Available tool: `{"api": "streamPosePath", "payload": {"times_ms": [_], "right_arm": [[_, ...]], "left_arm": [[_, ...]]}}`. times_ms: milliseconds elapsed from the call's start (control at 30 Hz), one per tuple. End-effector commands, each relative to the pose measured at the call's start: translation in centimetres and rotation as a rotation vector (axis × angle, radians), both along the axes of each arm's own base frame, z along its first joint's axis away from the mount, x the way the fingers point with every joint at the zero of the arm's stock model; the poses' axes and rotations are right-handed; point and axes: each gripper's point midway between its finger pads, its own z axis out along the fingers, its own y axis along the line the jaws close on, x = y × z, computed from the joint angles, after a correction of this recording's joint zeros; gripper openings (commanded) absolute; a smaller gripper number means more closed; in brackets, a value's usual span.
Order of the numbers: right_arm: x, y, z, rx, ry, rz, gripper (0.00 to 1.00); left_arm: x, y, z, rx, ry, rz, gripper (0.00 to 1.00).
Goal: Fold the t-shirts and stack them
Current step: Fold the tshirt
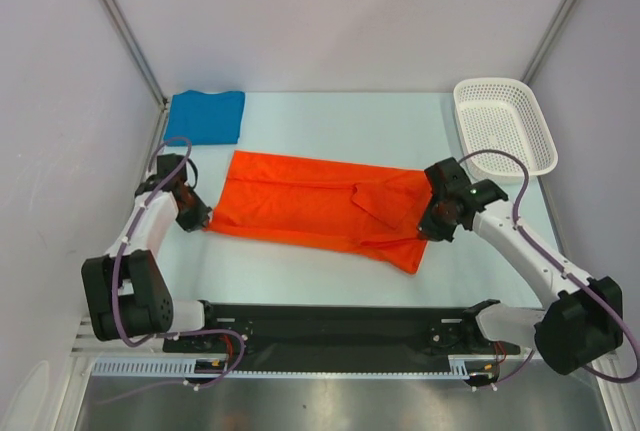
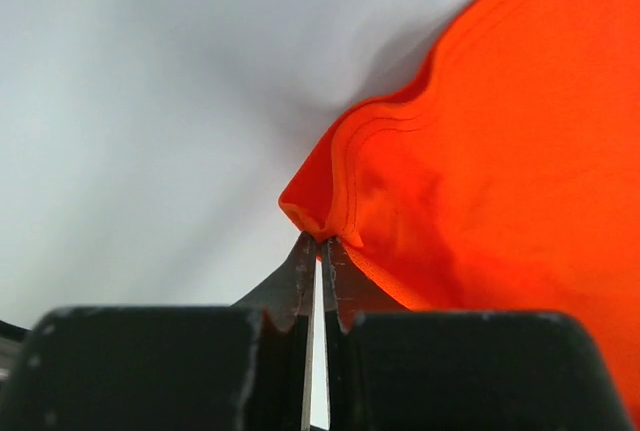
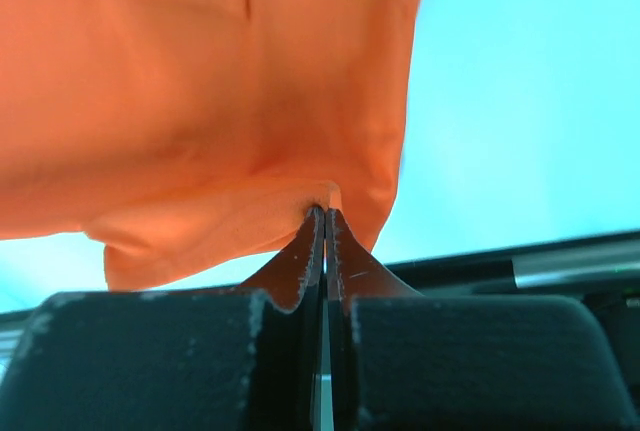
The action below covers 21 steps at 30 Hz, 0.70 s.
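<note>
The orange-red t-shirt [image 1: 310,206] lies spread across the middle of the table as a long band. My left gripper [image 1: 195,217] is shut on its left near corner; in the left wrist view the cloth [image 2: 500,171] bunches at the fingertips [image 2: 300,261]. My right gripper [image 1: 432,229] is shut on the shirt's right edge; in the right wrist view the cloth [image 3: 200,101] drapes over the closed tips [image 3: 345,251]. The blue t-shirt [image 1: 206,116] lies folded at the far left corner, apart from both grippers.
A white perforated basket [image 1: 503,126] stands at the far right. Grey walls close in the left, back and right. A black rail [image 1: 330,326] with the arm bases runs along the near edge.
</note>
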Motion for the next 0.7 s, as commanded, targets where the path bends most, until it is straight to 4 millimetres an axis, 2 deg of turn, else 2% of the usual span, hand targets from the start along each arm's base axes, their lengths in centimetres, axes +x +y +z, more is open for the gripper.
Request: {"api": "streamPosePath", "payload": {"times_ms": [0, 133, 233, 300, 467, 667], "right_arm": [[2.6, -0.2, 1.8, -0.001, -0.066, 0.05, 0.0], [4.2, -0.9, 1.8, -0.007, -0.061, 0.039, 0.0], [4.8, -1.4, 2.0, -0.013, -0.064, 0.039, 0.0], [5.1, -1.6, 2.0, -0.012, -0.07, 0.034, 0.0], [6.2, -1.5, 2.0, 0.006, -0.077, 0.025, 0.0], [7.6, -2.1, 1.8, -0.002, -0.079, 0.006, 0.0]], "left_arm": [[2.8, 1.0, 2.4, 0.102, -0.046, -0.071, 0.06], [4.1, 0.7, 2.7, 0.115, -0.02, -0.122, 0.07], [3.7, -0.2, 3.2, 0.133, 0.009, -0.151, 0.08], [2.9, -0.5, 2.7, 0.117, 0.008, -0.141, 0.09], [2.3, -0.2, 3.3, 0.129, 0.029, -0.114, 0.12], [6.6, -0.6, 4.4, 0.117, -0.045, -0.164, 0.13]]}}
